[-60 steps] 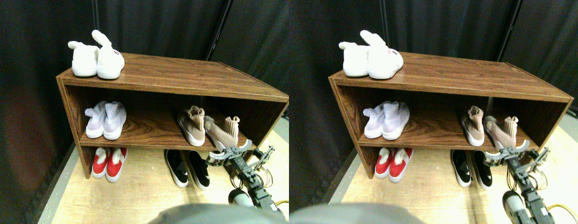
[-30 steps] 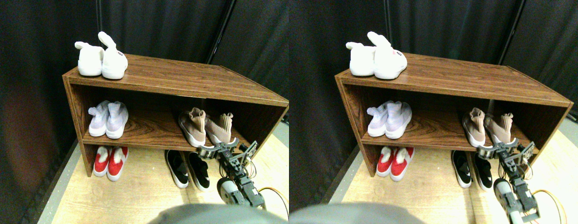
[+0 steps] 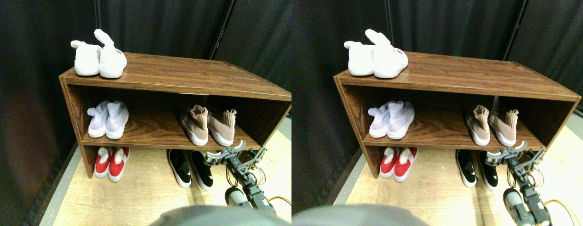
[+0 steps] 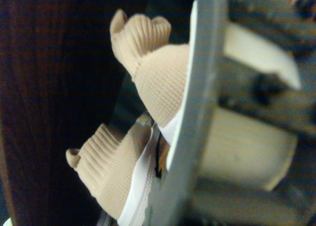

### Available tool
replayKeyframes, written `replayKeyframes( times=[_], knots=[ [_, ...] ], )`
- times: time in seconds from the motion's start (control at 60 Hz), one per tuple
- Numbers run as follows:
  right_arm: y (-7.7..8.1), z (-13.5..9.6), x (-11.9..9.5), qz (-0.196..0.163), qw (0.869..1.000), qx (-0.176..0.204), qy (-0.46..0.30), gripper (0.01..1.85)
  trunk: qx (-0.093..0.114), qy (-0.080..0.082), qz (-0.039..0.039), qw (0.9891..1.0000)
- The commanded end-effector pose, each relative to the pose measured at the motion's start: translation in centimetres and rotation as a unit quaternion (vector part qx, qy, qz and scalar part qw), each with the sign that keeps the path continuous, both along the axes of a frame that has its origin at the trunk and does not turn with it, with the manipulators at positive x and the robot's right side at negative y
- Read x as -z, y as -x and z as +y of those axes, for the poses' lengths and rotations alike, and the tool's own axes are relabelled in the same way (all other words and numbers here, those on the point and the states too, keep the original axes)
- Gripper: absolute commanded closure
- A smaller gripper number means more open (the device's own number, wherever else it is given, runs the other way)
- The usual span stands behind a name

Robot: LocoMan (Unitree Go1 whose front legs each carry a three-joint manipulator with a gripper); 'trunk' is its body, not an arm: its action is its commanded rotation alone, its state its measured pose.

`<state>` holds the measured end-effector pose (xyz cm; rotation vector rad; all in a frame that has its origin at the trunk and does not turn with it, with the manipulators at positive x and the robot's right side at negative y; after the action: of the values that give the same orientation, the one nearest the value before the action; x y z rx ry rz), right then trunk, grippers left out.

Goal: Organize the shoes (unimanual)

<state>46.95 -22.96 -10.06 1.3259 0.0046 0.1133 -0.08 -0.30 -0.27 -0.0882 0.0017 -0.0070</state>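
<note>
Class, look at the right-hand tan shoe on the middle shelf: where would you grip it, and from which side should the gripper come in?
Probably grip the right-hand tan shoe by its raised knit collar, which stands upright above the sole. Come in from the shelf's open front, since the top board closes it from above and its twin sits close on the left.

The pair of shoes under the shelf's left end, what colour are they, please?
Red with white soles, clearest in the stereo pair view.

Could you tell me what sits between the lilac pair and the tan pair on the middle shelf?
Nothing: in the stereo view, bare wood shelf separates the lilac pair from the tan pair.
</note>
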Motion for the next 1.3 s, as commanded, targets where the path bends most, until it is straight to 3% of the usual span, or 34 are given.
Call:
replayKeyframes(
  times=[0.017, 0.167, 0.283, 0.3, 0.367, 0.417, 0.467, 0.5, 0.617, 0.75, 1.0, 1.167, 1.3],
  knots=[
    [1.0, 0.4, -1.5, -0.032, 0.999, -0.008, 0.007, 0.21, -0.004, 0.005, 0.0038, 1.0],
    [2.7, -0.1, -2.1, -0.04, 0.999, -0.022, -0.01, 0.17, -0.003, 0.005, 0.0042, 1.0],
    [3.8, -0.8, -2.4, -0.059, 0.998, -0.013, -0.007, 0.29, -0.003, 0.006, 0.0032, 1.0],
    [4.2, -1.2, -2.6, -0.071, 0.997, -0.003, -0.002, 0.42, -0.003, 0.006, 0.0029, 1.0],
    [4.5, -1.6, -2.9, -0.075, 0.997, 0.008, -0.008, 0.55, -0.002, 0.005, 0.0022, 1.0],
    [4.8, -2.2, -3.4, -0.08, 0.996, 0.031, -0.011, 0.9, -0.002, 0.006, 0.0016, 1.0],
    [4.9, -2.9, -3.8, -0.092, 0.994, 0.053, 0.002, 1.12, -0.003, 0.005, 0.0013, 1.0],
    [5.0, -3.0, -3.9, -0.094, 0.994, 0.058, 0.003, 1.17, -0.003, 0.006, 0.001, 1.0],
    [5.5, -4.7, -5.0, -0.109, 0.99, 0.094, -0.006, 1.8, -0.003, 0.006, 0.0001, 1.0],
    [5.8, -6.1, -6.2, -0.126, 0.981, 0.147, 0.021, 1.8, -0.002, 0.005, -0.0011, 1.0],
    [4.5, -7.2, -7.4, -0.135, 0.977, 0.161, 0.026, 1.8, -0.001, 0.003, 0.0012, 1.0],
    [1.1, -7.9, -6.7, -0.118, 0.983, 0.143, 0.008, 1.8, -0.003, 0.003, 0.0023, 1.0],
    [-1.1, -8.3, -6.0, -0.09, 0.984, 0.153, -0.003, 1.8, -0.005, 0.004, 0.0042, 1.0]
  ],
)
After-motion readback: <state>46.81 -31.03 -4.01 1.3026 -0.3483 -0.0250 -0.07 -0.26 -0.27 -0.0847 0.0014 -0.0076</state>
